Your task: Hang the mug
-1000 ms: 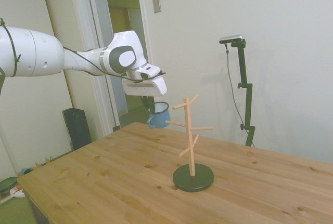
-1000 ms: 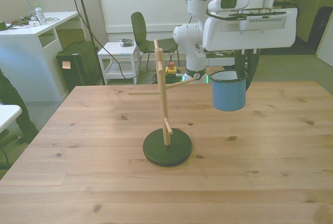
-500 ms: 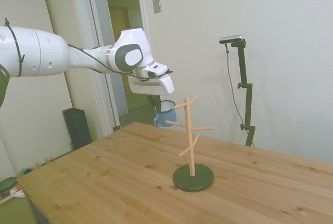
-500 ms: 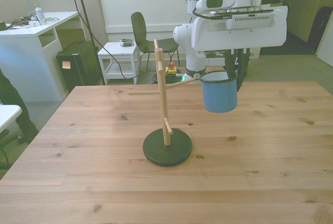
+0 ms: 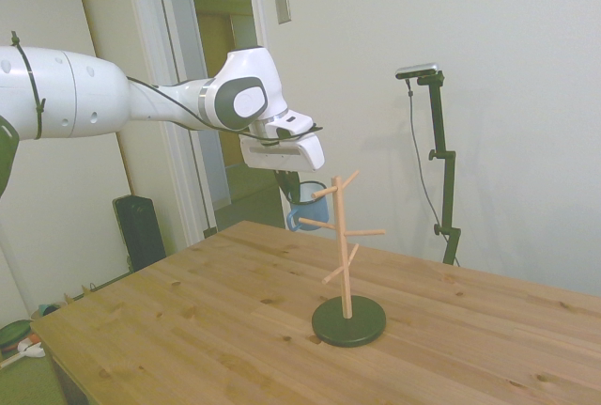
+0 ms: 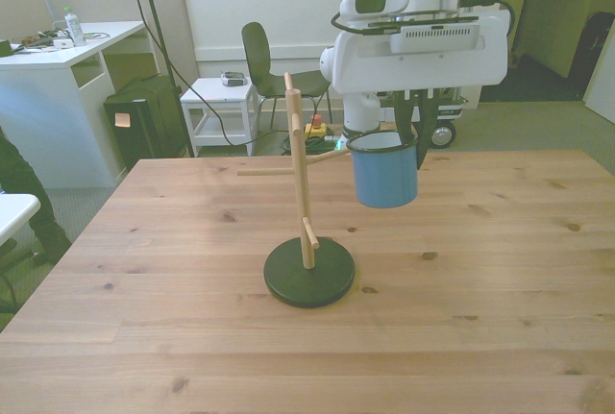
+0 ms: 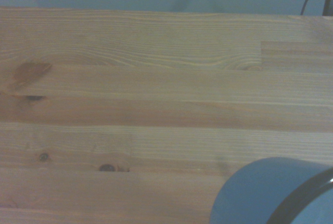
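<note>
A: Item one?

B: Mug (image 6: 384,170), blue enamel, dark rim, upright, mouth up. Front view: centre of the frame, a little right of middle, hanging in the air above the table (image 6: 500,270). Side view: the mug (image 5: 305,208) sits at mid-frame, mostly visible below the gripper and partly behind the pegs. Wrist view: a blurred blue curve of the mug (image 7: 260,193) in the lower right corner, bare planks of the table (image 7: 130,89) filling the rest.

A: Item two?

B: Gripper (image 6: 416,135), dark fingers below a white hand, upper middle of the front view. The fingers are clamped on the mug's rim, at the side toward the front view's right. In the side view the gripper (image 5: 289,184) is just left of the tree's upper pegs.

A: Item three?

B: Wooden peg tree (image 6: 300,183), upright post on a dark round base (image 6: 309,276), left of centre in the front view; in the side view the peg tree (image 5: 344,236) stands lower middle. One peg slants toward the mug, its tip just beside the rim on the front view's left. Touching or apart: cannot tell.

A: Handle?

B: Visible in the side view, on the mug's left.

A: Background?

B: Chair (image 6: 261,54), top middle; white desk (image 6: 58,68), upper left.
</note>
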Controlling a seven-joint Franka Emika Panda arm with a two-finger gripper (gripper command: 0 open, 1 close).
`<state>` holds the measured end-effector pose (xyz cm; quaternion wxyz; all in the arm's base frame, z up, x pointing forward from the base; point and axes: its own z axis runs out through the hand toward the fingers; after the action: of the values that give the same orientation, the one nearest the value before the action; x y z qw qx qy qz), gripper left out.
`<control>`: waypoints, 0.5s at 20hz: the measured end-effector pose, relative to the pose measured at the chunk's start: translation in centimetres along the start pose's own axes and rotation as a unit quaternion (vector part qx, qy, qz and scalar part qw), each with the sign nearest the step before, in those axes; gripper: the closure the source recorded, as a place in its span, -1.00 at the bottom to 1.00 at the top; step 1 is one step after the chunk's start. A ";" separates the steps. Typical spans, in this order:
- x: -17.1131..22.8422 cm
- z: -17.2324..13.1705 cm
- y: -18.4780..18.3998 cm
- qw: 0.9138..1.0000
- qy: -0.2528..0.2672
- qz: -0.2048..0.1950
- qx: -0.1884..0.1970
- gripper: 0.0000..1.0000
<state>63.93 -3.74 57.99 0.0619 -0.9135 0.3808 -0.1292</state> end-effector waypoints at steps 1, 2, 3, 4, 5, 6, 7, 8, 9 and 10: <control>0.2 -0.1 0.2 1.000 -0.001 0.001 0.002 1.00; 0.4 -0.2 0.3 1.000 -0.001 0.002 0.003 1.00; 0.6 -0.3 0.5 1.000 -0.001 0.003 0.004 1.00; 0.8 -0.4 0.7 1.000 -0.001 0.005 0.005 1.00; 0.9 -0.4 0.9 1.000 -0.001 0.006 0.005 1.00; 1.1 -0.5 1.1 1.000 -0.001 0.007 0.006 1.00; 1.2 -0.5 1.2 1.000 -0.001 0.008 0.005 1.00; 1.3 -0.5 1.3 1.000 -0.001 0.008 0.005 1.00; 1.3 -0.5 1.3 1.000 -0.001 0.008 0.005 1.00; 1.3 -0.5 1.3 1.000 -0.001 0.008 0.005 1.00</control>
<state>63.78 -5.63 58.44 0.0681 -0.9104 0.3870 -0.1297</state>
